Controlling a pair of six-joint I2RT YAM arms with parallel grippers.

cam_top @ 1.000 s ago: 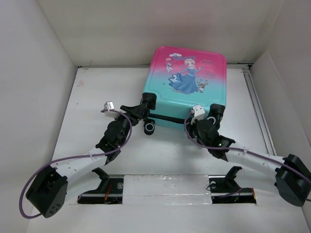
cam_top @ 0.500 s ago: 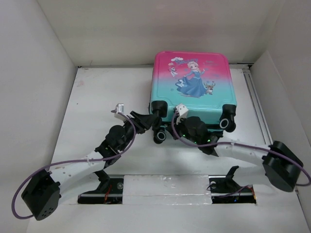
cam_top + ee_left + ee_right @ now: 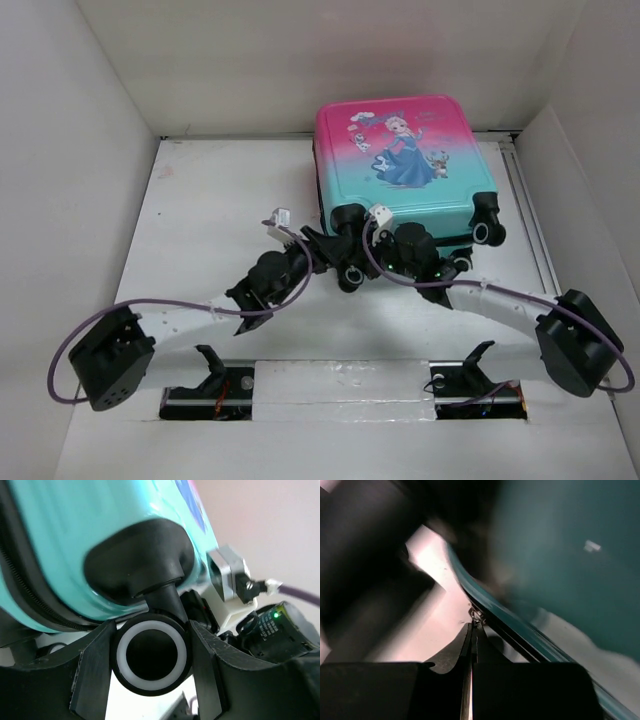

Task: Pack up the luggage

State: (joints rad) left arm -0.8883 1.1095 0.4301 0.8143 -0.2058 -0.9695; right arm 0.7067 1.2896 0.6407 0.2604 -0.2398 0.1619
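**Closed luggage at the far right of the surface, both arms at its near edge.** The luggage [image 3: 405, 150] lies printed face up, pink end toward the back wall [image 3: 300, 70] and turquoise end toward the arms. Its far edge stands close against that wall, and its right-hand corner lies near the raised rail [image 3: 517, 200] along the right wall [image 3: 600, 150]. The broadest stretch of white surface [image 3: 220, 200] opens to its left, out to the left wall [image 3: 60, 200]. A narrower band runs between the wheeled edge and the taped strip [image 3: 340, 385] at the near side. The left gripper [image 3: 338, 245] meets the luggage at its near left corner. In the left wrist view its two fingers [image 3: 95, 670] stand half spread and flank a caster wheel [image 3: 150, 655], black with a white ring. They press against both sides of it, just under the black wheel housing [image 3: 140, 560]. The right gripper [image 3: 471, 632] sits just beside the left one, under the turquoise edge. Its fingers are pressed together, tips at a small metal tab [image 3: 476, 616] on the black zipper seam [image 3: 520, 640]. Whether the tab is pinched cannot be told. Two further wheels [image 3: 485, 232] show at the near right corner.
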